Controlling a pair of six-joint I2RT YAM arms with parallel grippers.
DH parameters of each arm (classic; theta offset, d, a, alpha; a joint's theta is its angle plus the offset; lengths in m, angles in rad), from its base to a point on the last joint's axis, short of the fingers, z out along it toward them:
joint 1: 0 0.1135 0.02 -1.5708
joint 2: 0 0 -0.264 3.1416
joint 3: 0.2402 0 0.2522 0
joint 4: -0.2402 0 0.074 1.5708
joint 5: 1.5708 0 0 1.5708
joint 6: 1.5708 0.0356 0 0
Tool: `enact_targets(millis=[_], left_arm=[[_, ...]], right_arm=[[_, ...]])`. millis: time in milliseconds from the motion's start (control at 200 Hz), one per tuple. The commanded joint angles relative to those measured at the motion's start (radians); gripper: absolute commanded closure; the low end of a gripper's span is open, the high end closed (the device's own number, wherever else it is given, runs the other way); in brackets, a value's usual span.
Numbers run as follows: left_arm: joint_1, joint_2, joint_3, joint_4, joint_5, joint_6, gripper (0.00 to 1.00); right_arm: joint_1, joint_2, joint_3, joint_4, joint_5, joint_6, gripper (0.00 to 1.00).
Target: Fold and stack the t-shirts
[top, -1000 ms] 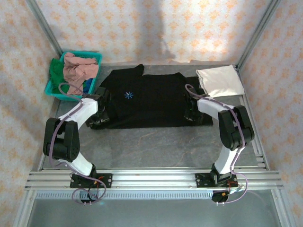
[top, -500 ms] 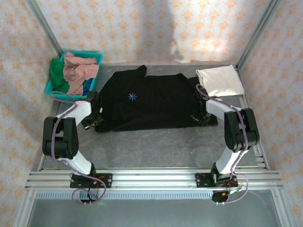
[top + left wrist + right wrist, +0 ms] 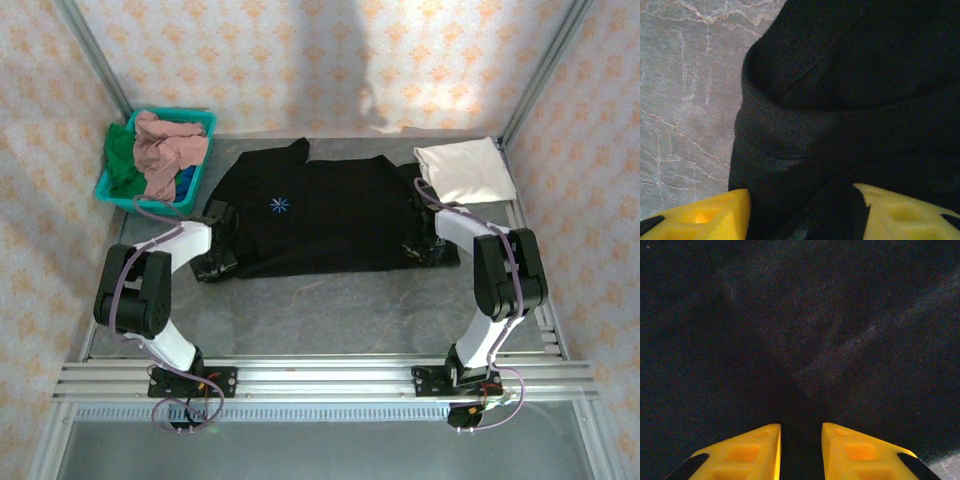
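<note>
**Both arms shift along the black shirt's near edge**

Since a second ago we see the right arm swung outward, so the right gripper (image 3: 422, 250) now sits at the right near corner of the black t-shirt (image 3: 320, 225). The left gripper (image 3: 213, 260) went outward and came back in to the left near corner.

The black t-shirt lies spread on the table (image 3: 330, 300), collar to the left, with a small blue emblem on its chest.

From the right wrist, we see the right gripper (image 3: 801, 427) nearly closed on the black cloth, with creases running into the narrow gap.

From the left wrist, the left gripper (image 3: 802, 192) has its fingers well apart, with a bunched fold of black cloth between them. We cannot tell whether they pinch it.

The cream-white t-shirt (image 3: 465, 170) lies folded at the far right, just beside the black one. At the far left, the teal basket (image 3: 205, 125) holds the pink t-shirt (image 3: 165, 145), the green t-shirt (image 3: 120, 150) and the blue t-shirt (image 3: 187, 180).
</note>
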Motion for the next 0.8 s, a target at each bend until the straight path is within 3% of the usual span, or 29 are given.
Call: enact_targets(millis=[0, 95, 220, 315, 550, 656, 741, 796], left_arm=[[0.040, 0.023, 0.021, -0.061, -0.086, -0.009, 0.56], [0.086, 0.003, 0.016, -0.059, -0.071, 0.009, 0.83], [0.112, -0.052, -0.001, -0.052, -0.036, 0.025, 0.99], [0.120, -0.080, -0.003, -0.072, -0.026, 0.028, 1.00], [0.139, -0.149, -0.064, -0.156, -0.065, -0.021, 1.00], [0.140, -0.161, -0.063, -0.177, -0.078, -0.036, 0.67], [0.135, -0.184, -0.004, -0.184, -0.065, -0.021, 0.56], [0.111, -0.201, 0.049, -0.166, -0.049, 0.004, 0.55]], right_arm=[[-0.015, 0.014, 0.000, -0.091, 0.034, -0.012, 0.75], [-0.034, 0.003, -0.015, -0.107, 0.033, -0.008, 0.79], [-0.042, -0.015, -0.036, -0.120, 0.040, -0.005, 0.86], [-0.043, -0.028, -0.042, -0.141, 0.040, -0.002, 0.90], [-0.043, -0.111, -0.125, -0.145, -0.026, 0.006, 0.89], [-0.039, -0.157, -0.116, -0.151, -0.015, -0.012, 0.83], [-0.021, -0.211, -0.060, -0.167, -0.010, -0.035, 0.70], [0.002, -0.238, -0.010, -0.164, -0.009, -0.050, 0.66]])
